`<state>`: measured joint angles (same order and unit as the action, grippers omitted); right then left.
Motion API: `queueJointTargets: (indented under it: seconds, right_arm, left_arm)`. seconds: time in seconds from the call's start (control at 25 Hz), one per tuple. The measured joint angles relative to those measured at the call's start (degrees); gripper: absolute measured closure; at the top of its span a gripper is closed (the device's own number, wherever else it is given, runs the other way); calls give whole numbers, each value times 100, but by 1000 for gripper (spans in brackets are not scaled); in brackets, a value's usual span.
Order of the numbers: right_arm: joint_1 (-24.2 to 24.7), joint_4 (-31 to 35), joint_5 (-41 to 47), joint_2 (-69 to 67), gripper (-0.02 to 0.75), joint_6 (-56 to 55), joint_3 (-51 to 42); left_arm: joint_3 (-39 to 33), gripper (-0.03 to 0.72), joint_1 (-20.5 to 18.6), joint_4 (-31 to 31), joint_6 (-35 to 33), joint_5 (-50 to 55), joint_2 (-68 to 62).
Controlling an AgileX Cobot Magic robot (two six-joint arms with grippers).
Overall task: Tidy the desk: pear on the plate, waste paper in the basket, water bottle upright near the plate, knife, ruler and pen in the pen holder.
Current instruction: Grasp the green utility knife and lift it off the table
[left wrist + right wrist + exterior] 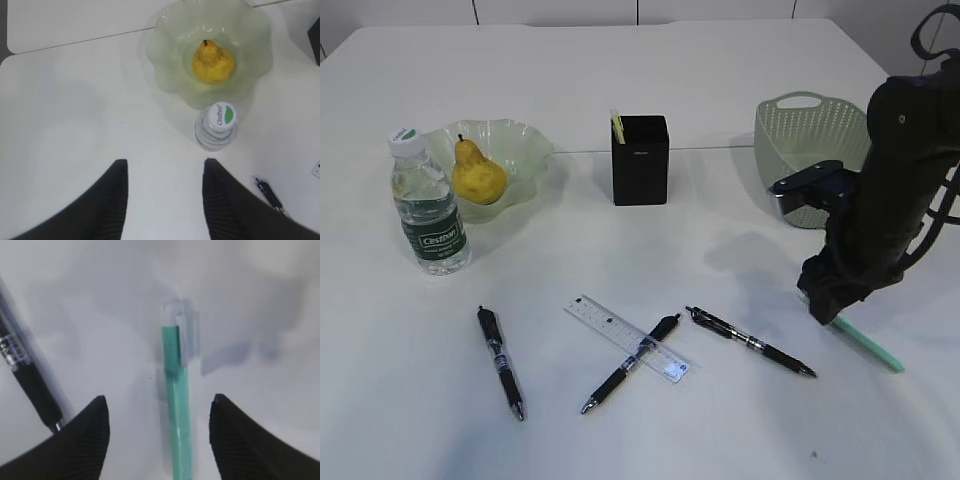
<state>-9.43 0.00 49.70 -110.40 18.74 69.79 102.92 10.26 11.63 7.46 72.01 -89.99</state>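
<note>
My right gripper [159,397] hangs open just above the table, and a slim teal knife [177,390] with a clear end lies between its fingers, untouched. From the exterior camera the knife [870,347] pokes out below the right gripper [820,303] at the right. A yellow pear [478,175] sits on the pale green plate [528,148], with the water bottle [428,205] upright beside it. A clear ruler [610,325] and three black pens [502,362] [632,362] [750,342] lie at the front. The black pen holder [640,160] stands mid-table. My left gripper [165,165] is open and empty. The waste paper is out of view.
A pale green basket [808,140] stands at the back right, close behind the right arm [890,190]. A yellow item [617,126] sticks out of the pen holder. One pen lies across the ruler. A black pen [27,385] lies left of the right gripper.
</note>
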Motion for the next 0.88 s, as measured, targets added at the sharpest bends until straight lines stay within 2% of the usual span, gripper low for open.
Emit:
queueJointTargets:
  seconds: [0.2,0.88]
  right_arm:
    - [0,-275,-97,-93,242,-148,9]
    - [0,-315,-144,-454,243,-179,9]
  left_arm:
    - [0,347,0,20,0,0,0]
    - [0,348,0,30,-9,0,0]
